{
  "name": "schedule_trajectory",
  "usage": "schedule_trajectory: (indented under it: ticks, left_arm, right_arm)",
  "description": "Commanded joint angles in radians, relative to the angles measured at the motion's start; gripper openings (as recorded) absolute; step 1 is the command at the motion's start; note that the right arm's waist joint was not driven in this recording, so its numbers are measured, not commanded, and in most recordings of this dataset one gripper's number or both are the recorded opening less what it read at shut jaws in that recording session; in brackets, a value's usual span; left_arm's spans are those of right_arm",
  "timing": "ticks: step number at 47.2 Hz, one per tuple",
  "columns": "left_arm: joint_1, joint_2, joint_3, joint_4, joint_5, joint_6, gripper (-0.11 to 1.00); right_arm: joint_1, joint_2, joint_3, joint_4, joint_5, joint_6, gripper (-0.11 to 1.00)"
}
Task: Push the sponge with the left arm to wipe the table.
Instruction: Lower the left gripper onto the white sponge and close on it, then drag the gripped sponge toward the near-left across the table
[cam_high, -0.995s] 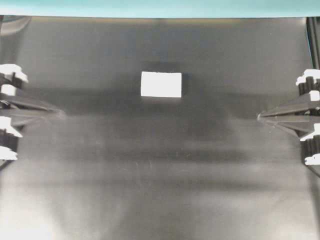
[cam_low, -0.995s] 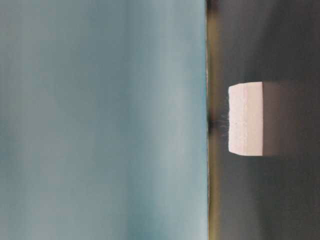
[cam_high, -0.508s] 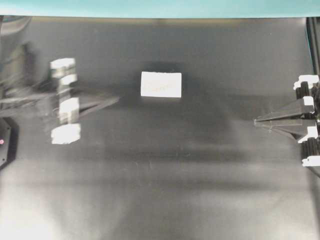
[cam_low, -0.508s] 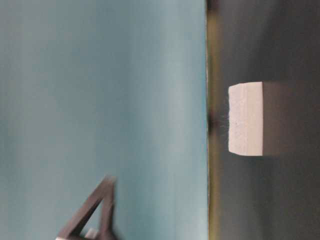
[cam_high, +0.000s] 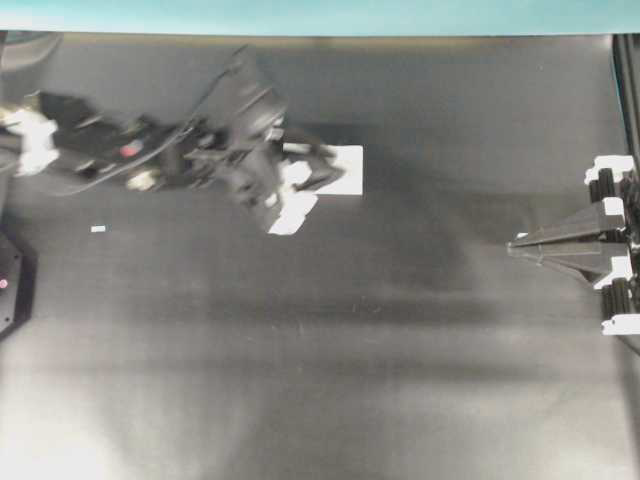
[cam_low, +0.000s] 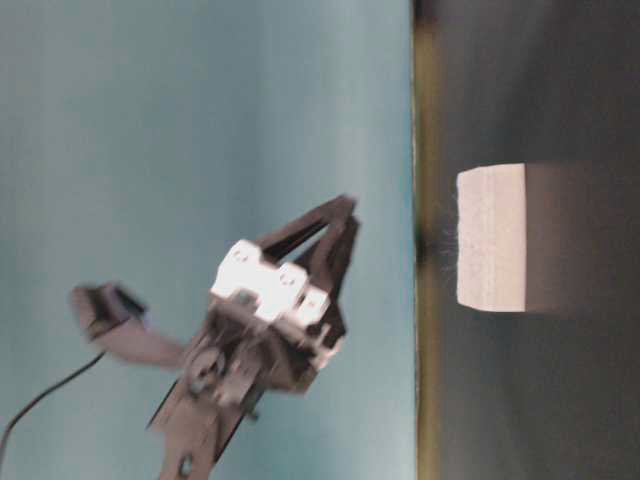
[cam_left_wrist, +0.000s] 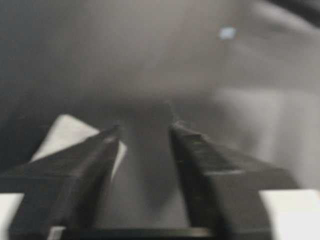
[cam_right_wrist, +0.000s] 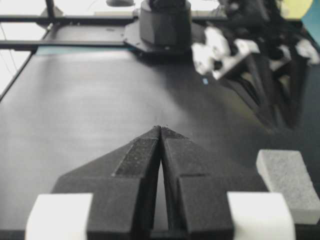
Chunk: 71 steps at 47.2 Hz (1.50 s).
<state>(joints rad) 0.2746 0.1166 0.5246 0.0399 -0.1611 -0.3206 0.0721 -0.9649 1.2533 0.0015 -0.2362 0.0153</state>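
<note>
The white sponge (cam_high: 346, 160) lies flat on the black table (cam_high: 300, 380), behind its middle. My left arm reaches in from the left, and its gripper (cam_high: 325, 172) hangs over the sponge's left part, blurred by motion. In the table-level view the gripper (cam_low: 343, 208) is in the air, clear of the sponge (cam_low: 492, 238). In the left wrist view the jaws stand apart around bare table, and the sponge (cam_left_wrist: 62, 136) shows behind the left finger (cam_left_wrist: 87, 160). My right gripper (cam_high: 515, 243) rests shut and empty at the right edge, and the sponge (cam_right_wrist: 287, 177) lies to its left.
A tiny white speck (cam_high: 98, 229) lies on the table at the left, under the left arm's side. A teal strip (cam_high: 320, 15) borders the far edge. The left arm's base (cam_right_wrist: 165, 22) stands at the far end in the right wrist view.
My left arm has swung out from the left edge to over the sponge and its jaws have parted. The sponge and the right arm have stayed put.
</note>
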Motion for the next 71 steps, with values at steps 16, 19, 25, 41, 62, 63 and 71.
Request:
schedule_trajectory:
  ticks: [16, 19, 25, 41, 62, 63, 71]
  left_arm:
    - [0.060, 0.189, -0.167, 0.005, 0.084, 0.003, 0.72]
    - [0.074, 0.198, -0.172, 0.005, 0.081, 0.003, 0.72]
    - [0.091, 0.210, -0.170, 0.005, 0.083, -0.005, 0.72]
    - [0.092, 0.242, -0.156, 0.005, 0.091, -0.035, 0.70]
    - [0.072, 0.227, -0.063, 0.005, 0.087, -0.110, 0.69]
    - [0.069, 0.227, -0.061, 0.005, 0.089, -0.112, 0.69]
    - [0.041, 0.210, -0.034, 0.005, 0.091, -0.117, 0.69]
  right_arm:
    - [0.000, 0.012, 0.003, 0.002, -0.034, 0.005, 0.00]
    - [0.000, 0.012, 0.006, 0.002, -0.032, 0.005, 0.00]
    - [0.000, 0.012, 0.009, 0.002, -0.034, 0.005, 0.00]
    - [0.000, 0.012, 0.014, 0.002, -0.034, 0.005, 0.00]
    - [0.000, 0.012, 0.021, 0.002, -0.034, 0.005, 0.00]
    - [0.000, 0.012, 0.021, 0.002, -0.034, 0.005, 0.00]
    - [0.000, 0.012, 0.021, 0.002, -0.031, 0.006, 0.00]
